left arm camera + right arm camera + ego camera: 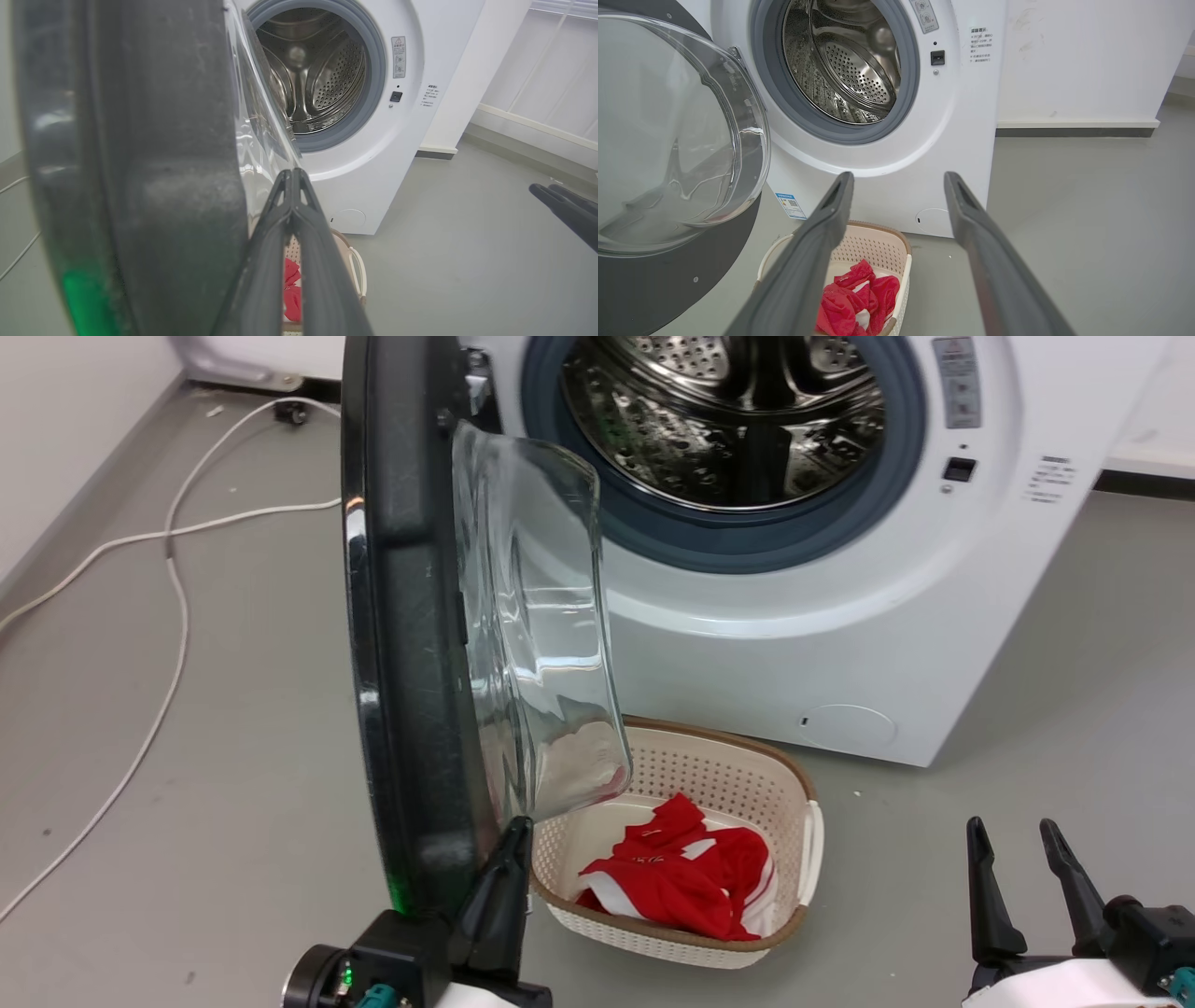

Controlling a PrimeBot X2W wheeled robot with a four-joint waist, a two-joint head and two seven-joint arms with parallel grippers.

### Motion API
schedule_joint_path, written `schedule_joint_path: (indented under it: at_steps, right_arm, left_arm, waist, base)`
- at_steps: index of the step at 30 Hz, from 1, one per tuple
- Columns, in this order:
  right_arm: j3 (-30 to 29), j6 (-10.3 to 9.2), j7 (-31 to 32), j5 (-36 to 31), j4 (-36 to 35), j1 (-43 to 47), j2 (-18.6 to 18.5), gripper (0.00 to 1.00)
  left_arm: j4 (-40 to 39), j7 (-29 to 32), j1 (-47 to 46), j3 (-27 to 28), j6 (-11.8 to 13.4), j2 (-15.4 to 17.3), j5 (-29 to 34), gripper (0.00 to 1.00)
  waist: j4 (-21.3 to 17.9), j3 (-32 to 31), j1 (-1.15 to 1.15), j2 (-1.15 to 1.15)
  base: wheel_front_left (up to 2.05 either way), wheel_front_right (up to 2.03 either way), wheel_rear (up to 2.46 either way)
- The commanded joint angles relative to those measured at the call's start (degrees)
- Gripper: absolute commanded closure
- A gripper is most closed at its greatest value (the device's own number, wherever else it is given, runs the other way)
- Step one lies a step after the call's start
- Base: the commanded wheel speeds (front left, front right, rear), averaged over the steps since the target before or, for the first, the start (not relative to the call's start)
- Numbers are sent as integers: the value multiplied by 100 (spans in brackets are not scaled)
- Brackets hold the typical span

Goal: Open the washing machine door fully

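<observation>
- Looking down from the head view, the washing machine door [401, 663] stands swung out edge-on at the left of the washing machine [794, 644], with its glass bowl facing right and the drum [728, 420] uncovered.
- The left end effector [516, 829] has its fingers pressed together on nothing, its tip just beside the door's lower inner rim. The right end effector [1013, 831] sits well apart at lower right, fingers spread and empty.
- A basket [808, 831] holding a red garment [681, 887] sits on the floor [1027, 709] before the machine, partly under the door. A white cable [173, 579] trails at the left.
- The left wrist view shows the closed fingers rising just beside the door's glass.
- The right wrist view shows wide-spread fingers pointing at the machine's front, the door at left and a blue sticker [790, 205] low on the panel.
</observation>
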Motion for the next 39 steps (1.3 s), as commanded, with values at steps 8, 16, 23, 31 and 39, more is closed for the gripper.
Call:
schedule_joint_path:
  at_steps: [8,16,23,31,39]
  right_arm:
    - [-27,-3,60,-64,-82,-55,14,0]
    - [-27,-4,81,-59,-144,-93,14,0]
    - [-19,-4,98,-86,-154,-143,14,0]
    - [-123,-3,160,-152,-227,-234,13,0]
    - [-190,-4,223,-211,-288,-323,13,0]
  left_arm:
    - [29,-175,165,436,267,113,-126,100]
    - [157,-343,191,1016,431,305,-337,100]
    - [276,-449,16,1568,478,490,-592,100]
    - [608,-615,-253,2268,349,653,-1086,100]
    - [1295,-865,-655,2908,32,832,-1534,100]
  waist:
    - [517,81,0,0]
    - [673,205,0,0]
    - [640,310,0,0]
    - [593,480,0,0]
    - [589,618,0,0]
  base:
    - [0,0,0]
    - [0,0,0]
    - [0,0,0]
    - [0,0,0]
    - [0,0,0]
